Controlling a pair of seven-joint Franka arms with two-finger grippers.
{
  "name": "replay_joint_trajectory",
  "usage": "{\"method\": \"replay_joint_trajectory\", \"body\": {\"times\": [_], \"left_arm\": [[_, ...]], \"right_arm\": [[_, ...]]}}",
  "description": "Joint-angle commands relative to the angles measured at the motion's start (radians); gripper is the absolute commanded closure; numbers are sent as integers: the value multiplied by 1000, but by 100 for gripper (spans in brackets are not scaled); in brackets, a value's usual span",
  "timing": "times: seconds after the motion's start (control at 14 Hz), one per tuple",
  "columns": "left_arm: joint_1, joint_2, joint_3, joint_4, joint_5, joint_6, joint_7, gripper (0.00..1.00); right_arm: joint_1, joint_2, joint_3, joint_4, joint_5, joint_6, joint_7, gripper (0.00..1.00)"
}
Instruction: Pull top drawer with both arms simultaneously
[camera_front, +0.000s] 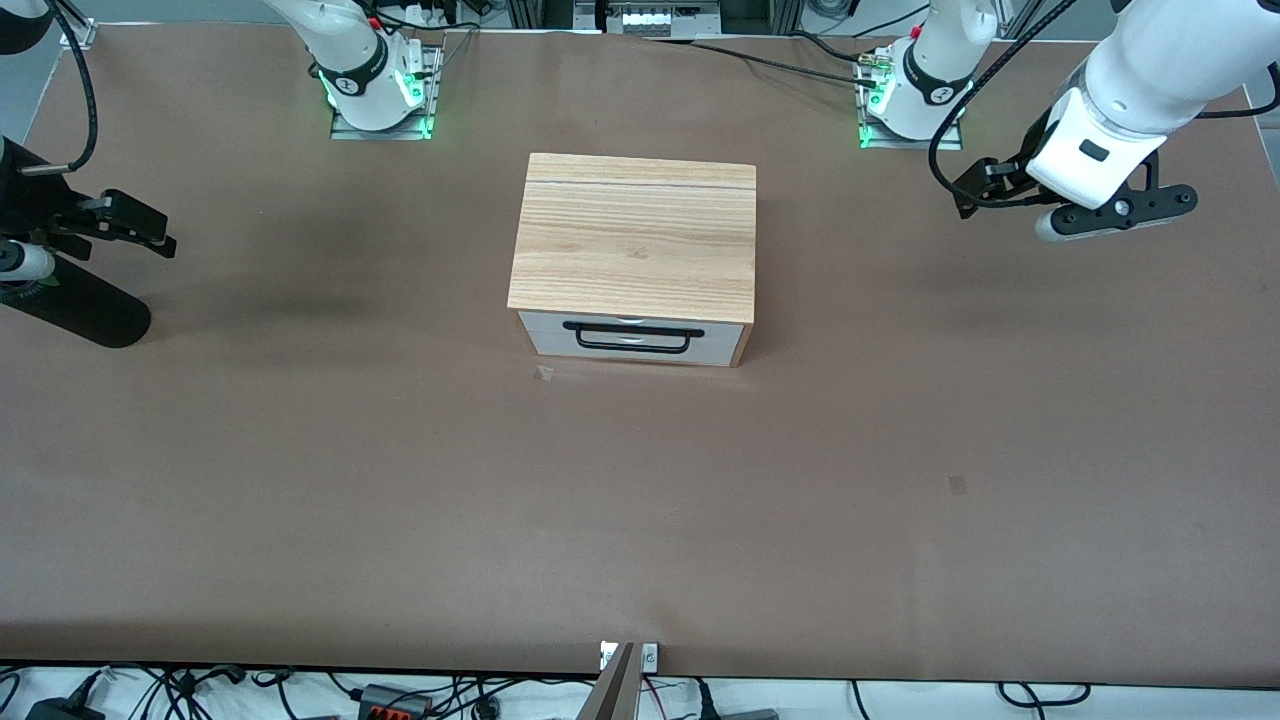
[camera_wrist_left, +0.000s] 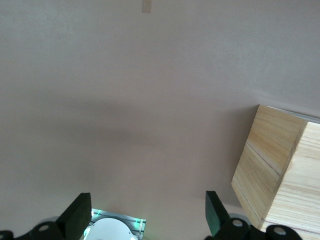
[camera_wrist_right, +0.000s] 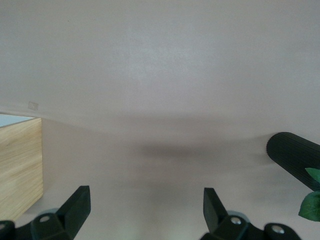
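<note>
The light wood cabinet stands mid-table. Its top drawer has a white front and a thin black bar handle, faces the front camera and is shut. My left gripper hangs open and empty over the table at the left arm's end, well apart from the cabinet. In the left wrist view its fingers stand wide, with the cabinet's side off to one edge. My right gripper hangs open and empty over the right arm's end. In the right wrist view a corner of the cabinet shows.
A black cylinder with green leaves stands on the table beside the right gripper; it also shows in the right wrist view. The arm bases stand farther from the front camera than the cabinet. The brown tabletop spreads around.
</note>
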Motion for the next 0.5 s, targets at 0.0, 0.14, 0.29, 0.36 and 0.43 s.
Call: {"method": "replay_joint_trajectory", "body": {"times": [0.0, 0.14, 0.29, 0.36, 0.43], "left_arm": [[-3, 17, 4, 34, 7, -26, 4, 0], [-3, 17, 4, 34, 7, -25, 9, 0], [-3, 17, 5, 34, 7, -26, 9, 0], [-5, 17, 5, 34, 7, -26, 9, 0], [-5, 17, 4, 34, 4, -26, 10, 0]], "right_arm": [[2, 3, 1, 19, 6, -18, 12, 0], [2, 3, 1, 19, 6, -18, 12, 0], [2, 3, 1, 19, 6, -19, 12, 0], [2, 3, 1, 19, 6, -18, 12, 0], [2, 3, 1, 19, 6, -19, 12, 0]]}}
